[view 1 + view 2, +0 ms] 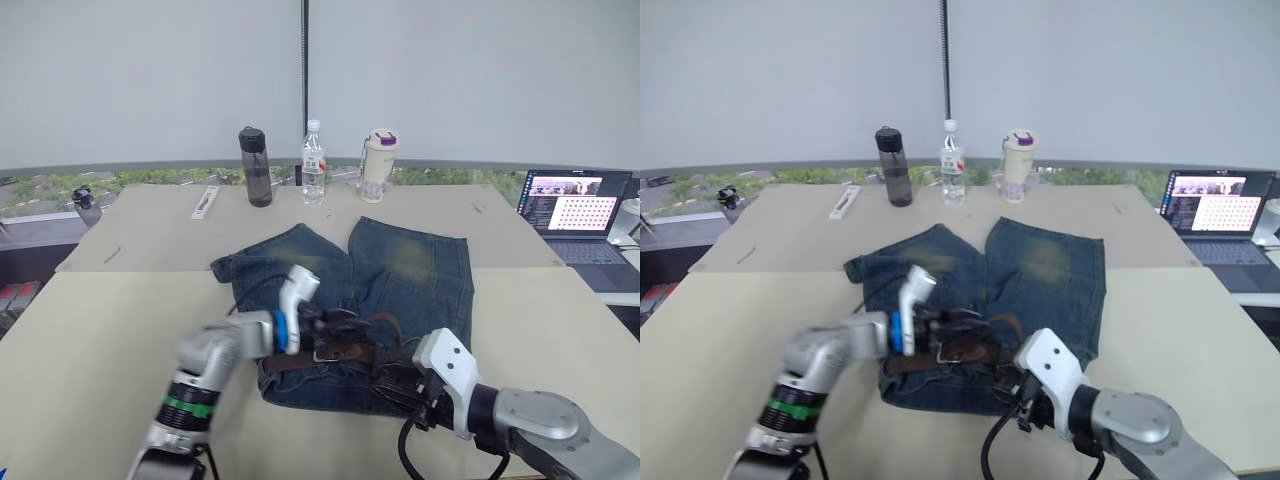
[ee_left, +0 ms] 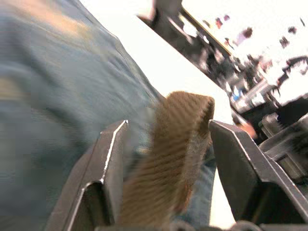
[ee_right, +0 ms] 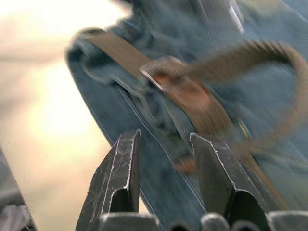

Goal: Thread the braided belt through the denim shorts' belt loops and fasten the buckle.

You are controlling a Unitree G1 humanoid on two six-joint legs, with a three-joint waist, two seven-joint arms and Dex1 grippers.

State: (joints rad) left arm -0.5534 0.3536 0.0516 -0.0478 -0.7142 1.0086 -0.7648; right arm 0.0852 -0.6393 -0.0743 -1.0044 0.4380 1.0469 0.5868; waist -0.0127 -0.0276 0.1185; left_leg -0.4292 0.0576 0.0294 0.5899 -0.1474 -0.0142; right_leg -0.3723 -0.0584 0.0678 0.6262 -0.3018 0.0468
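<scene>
The denim shorts (image 1: pixel 400 265) lie flat on the table, legs pointing away and waistband toward me. Along the waistband runs the braided belt (image 1: pixel 350 350), brown, with its silver buckle (image 1: pixel 325 354) near the middle and a free end looping up beside it. My left gripper (image 1: pixel 345 320) hovers over the waistband, open, and the belt strap (image 2: pixel 178 144) rises between its fingers (image 2: pixel 110 159). My right gripper (image 1: pixel 398 385) sits at the waistband's right part, open, with its fingertips (image 3: pixel 127 144) just short of the buckle (image 3: pixel 161 72). I cannot make out the belt loops.
At the table's far edge stand a dark bottle (image 1: pixel 255 167), a clear water bottle (image 1: pixel 314 165) and a cream tumbler (image 1: pixel 377 166). A white flat object (image 1: pixel 206 202) lies left of them. An open laptop (image 1: pixel 572 212) sits at the far right.
</scene>
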